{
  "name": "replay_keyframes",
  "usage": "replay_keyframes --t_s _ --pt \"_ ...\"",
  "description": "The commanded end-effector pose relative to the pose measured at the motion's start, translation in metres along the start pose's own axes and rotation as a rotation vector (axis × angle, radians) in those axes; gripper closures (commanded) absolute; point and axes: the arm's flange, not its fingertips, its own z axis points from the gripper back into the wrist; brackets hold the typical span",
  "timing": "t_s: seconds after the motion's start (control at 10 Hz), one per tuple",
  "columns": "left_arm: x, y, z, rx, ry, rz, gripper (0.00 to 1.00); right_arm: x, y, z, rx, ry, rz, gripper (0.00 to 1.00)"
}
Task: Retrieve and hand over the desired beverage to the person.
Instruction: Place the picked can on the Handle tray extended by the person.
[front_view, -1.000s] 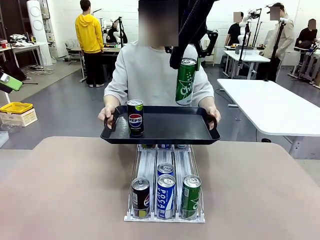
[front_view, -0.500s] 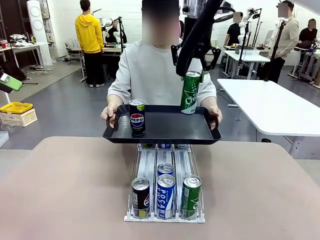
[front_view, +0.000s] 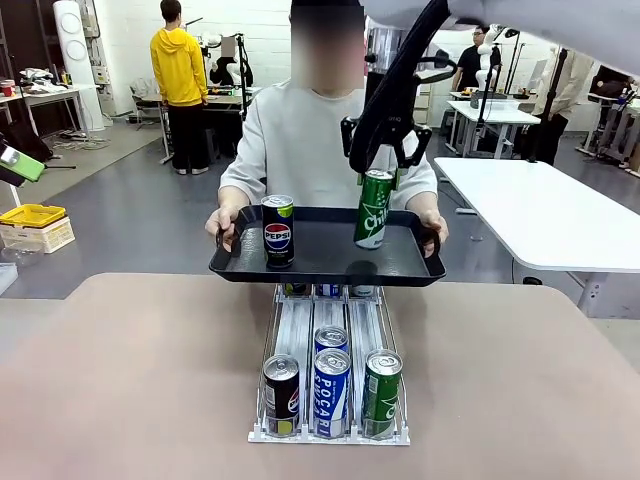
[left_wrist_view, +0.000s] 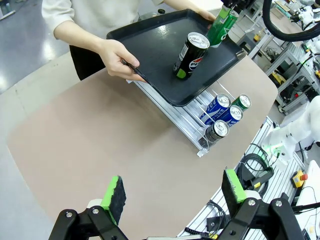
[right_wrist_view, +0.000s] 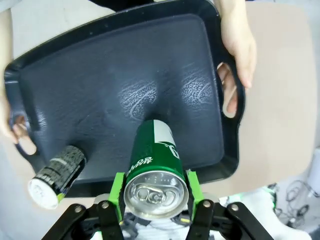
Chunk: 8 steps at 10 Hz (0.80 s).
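The right gripper (front_view: 383, 160) was clamped around the top of a green Chilsung can (front_view: 373, 209), its green pads pressed on either side of the rim in the right wrist view, holding the can slightly tilted over the right half of the black tray (front_view: 400, 268). Whether the can's base was touching the tray floor could not be told. The person (front_view: 325, 140) held the tray by both handles at the far edge of the table (front_view: 130, 380), with a black Pepsi can (front_view: 277, 231) standing upright on its left half. The left gripper (left_wrist_view: 172, 194) hung well back over the table with its jaws spread wide and nothing between them. The main risk was letting go while the green can leaned: it could topple, roll across the hand-held tray and knock the Pepsi can, since any sway of the tray would add to it. Counted: two cans at the tray, four visible in the wire dispenser rack (front_view: 330, 400) below: one black, two blue Pocari, one green.
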Motion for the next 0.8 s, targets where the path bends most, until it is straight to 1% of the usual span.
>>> replay_keyframes --t_s 0.0,0.2,0.4,0.5,0.7 --pt "0.001 -0.001 0.001 -0.008 0.008 0.002 0.00 0.013 0.007 -0.003 -0.015 0.031 0.006 0.42" --pt "0.001 -0.001 0.001 -0.008 0.008 0.002 0.00 0.020 0.008 -0.016 -0.019 0.058 0.013 0.42" --pt "0.001 -0.001 0.001 -0.008 0.008 0.002 0.00 0.019 0.007 -0.016 -0.033 0.065 0.028 0.42" --pt "0.001 -0.001 0.001 -0.008 0.008 0.002 0.00 0.019 0.006 -0.015 -0.034 0.068 0.040 0.00" --pt "0.001 -0.001 0.001 -0.008 0.008 0.002 0.00 0.019 0.006 -0.015 -0.032 0.075 0.048 0.00"
